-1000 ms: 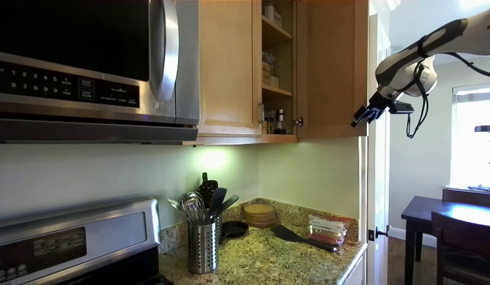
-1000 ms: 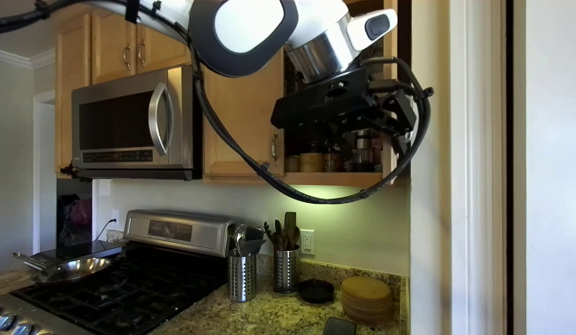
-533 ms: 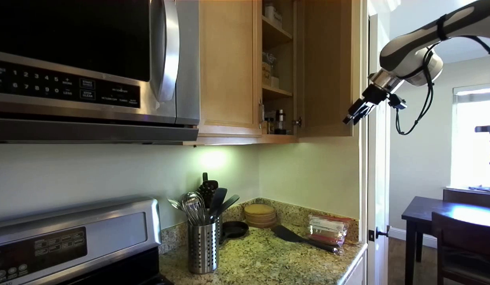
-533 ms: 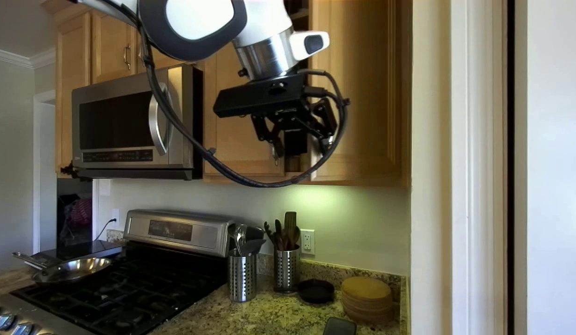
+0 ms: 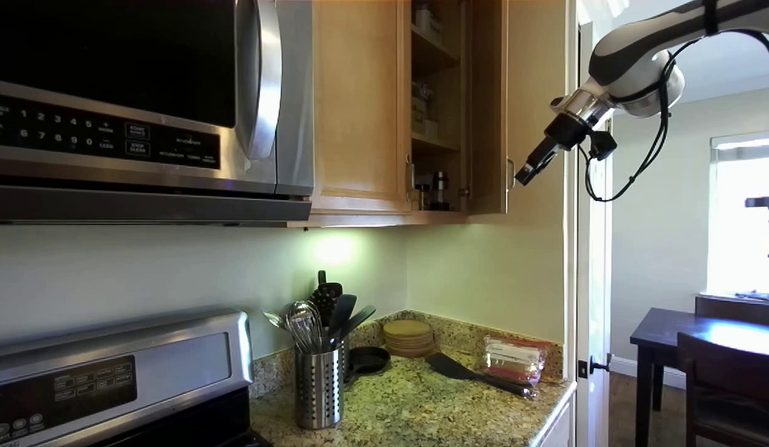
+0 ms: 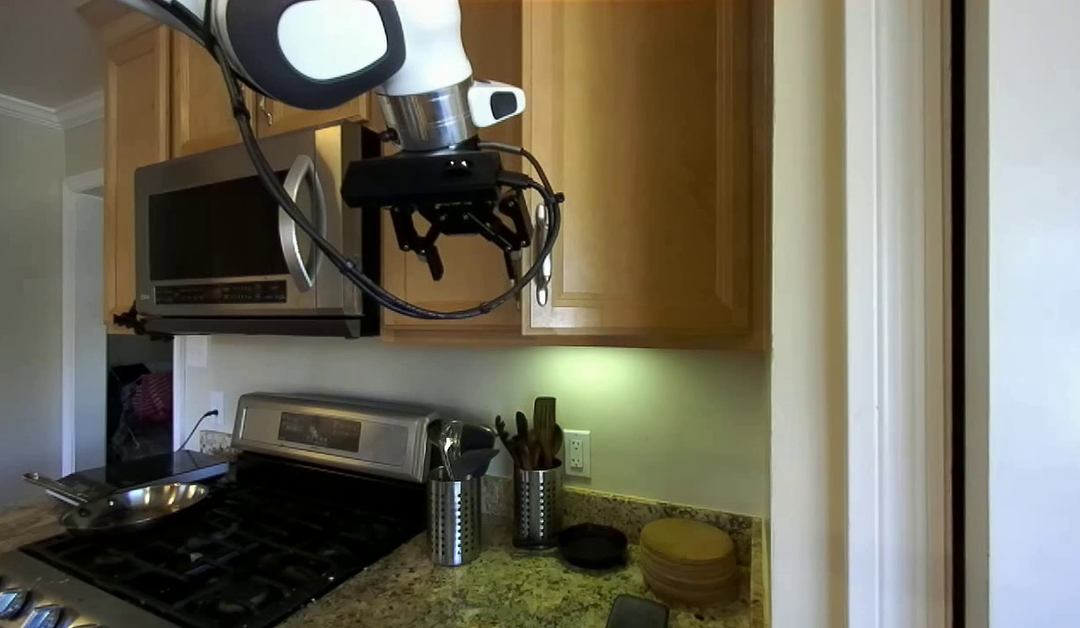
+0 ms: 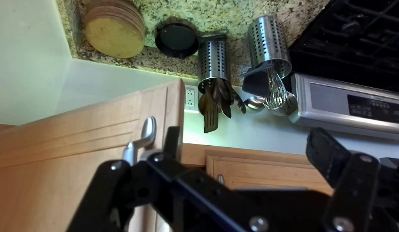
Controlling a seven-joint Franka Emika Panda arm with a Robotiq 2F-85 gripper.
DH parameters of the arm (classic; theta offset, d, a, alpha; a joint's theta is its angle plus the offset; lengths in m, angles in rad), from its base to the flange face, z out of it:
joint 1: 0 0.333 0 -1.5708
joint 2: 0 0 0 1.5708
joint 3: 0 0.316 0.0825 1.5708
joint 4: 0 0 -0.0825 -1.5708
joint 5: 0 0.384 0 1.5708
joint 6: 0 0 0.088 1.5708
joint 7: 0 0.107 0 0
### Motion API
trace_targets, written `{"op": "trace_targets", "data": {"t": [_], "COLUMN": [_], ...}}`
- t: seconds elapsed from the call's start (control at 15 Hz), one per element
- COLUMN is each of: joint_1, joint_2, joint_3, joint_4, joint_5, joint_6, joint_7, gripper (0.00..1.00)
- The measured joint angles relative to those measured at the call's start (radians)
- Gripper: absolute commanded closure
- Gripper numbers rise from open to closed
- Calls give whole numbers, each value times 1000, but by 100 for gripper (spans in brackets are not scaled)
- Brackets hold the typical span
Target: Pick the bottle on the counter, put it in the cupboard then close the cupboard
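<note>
The cupboard [image 5: 434, 62] stands partly open, its shelves visible in an exterior view. Its wooden door [image 6: 645, 174] hides those shelves in an exterior view. Small dark containers, including a dark-capped bottle [image 5: 440, 189], sit on the lowest shelf; whether that is the task's bottle I cannot tell. My gripper [image 6: 475, 270] is open with nothing between its fingers, at the door's free edge by the metal handle [image 6: 543, 253]. In the wrist view one finger [image 7: 172, 140] overlaps the door edge beside the handle; contact is unclear. The granite counter [image 5: 409, 410] lies below.
A steel microwave [image 6: 235, 235] hangs beside the cupboard, above the stove [image 6: 243, 523]. On the counter are utensil holders [image 6: 454, 519], a small black pan [image 6: 592, 545], stacked round boards [image 6: 688, 558], a black spatula [image 5: 450, 367] and a plastic packet [image 5: 515, 360].
The cupboard door has swung from wide open towards shut, covering more of the shelves. My open gripper has travelled along with the door's free edge, towards the microwave side.
</note>
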Motion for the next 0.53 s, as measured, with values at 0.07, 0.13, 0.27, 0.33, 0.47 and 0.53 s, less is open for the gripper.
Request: {"op": "trace_targets", "data": {"t": [0.07,0.13,0.27,0.33,0.47,0.53], "joint_1": [-5,-14,-42,-61,-97,-111], "joint_2": [3,7,16,21,35,45], "joint_3": [1,3,9,16,29,35], "joint_4": [-8,-17,-41,-59,-91,-103], "joint_5": [-12,-30,-70,-92,-130,-149], "joint_6": [4,9,42,82,163,203], "joint_7": [0,1,12,31,82,115], "gripper": [0,0,0,1,26,31]}}
